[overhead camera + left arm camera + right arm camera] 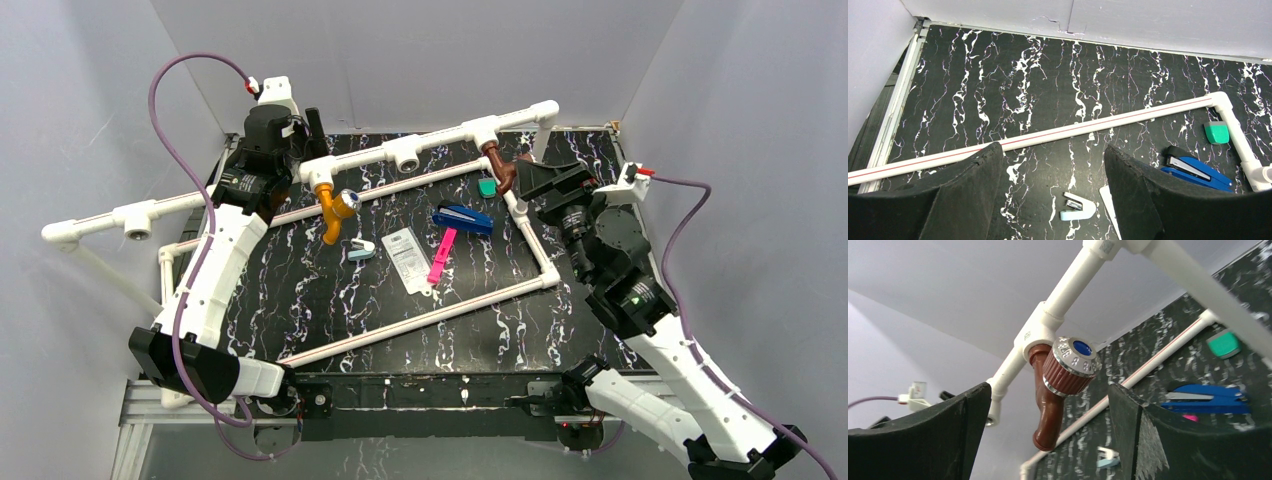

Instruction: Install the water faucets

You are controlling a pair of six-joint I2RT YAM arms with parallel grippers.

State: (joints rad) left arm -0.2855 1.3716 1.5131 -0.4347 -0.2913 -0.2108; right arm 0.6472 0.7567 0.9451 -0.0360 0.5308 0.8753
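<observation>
Two faucets are seen hanging from the raised white pipe rail (440,138) along the back of the table (300,300). The orange faucet (331,213) is fitted under a tee toward the left, its silvery knob turned to the front; the brown faucet (1050,410) is seated in a tee (1040,332) toward the right, spout pointed down, its ribbed knob rimmed in silver around a blue centre.

The right gripper (1049,390) is held spread just in front of the brown faucet; in the right wrist view the faucet is framed between the two black fingers with a gap on each side, and no contact is seen. The left gripper (1053,150) is likewise spread wide with nothing between its pads; it is held high near the back left corner, and marbled tabletop crossed by a white pipe is shown beneath it up to the seam of the back wall.

A low pipe frame (420,322) is laid flat on the table. Near its middle a blue stapler (462,219), a white packet (407,258), a pink strip (441,256) and a light-blue staple remover (361,250) are scattered; a green block (487,187) is set just inside its back right corner. Bare surface is shown in the front left of the frame; the space is closed by grey walls at left, back and right, with the right arm near the right-hand wall.
</observation>
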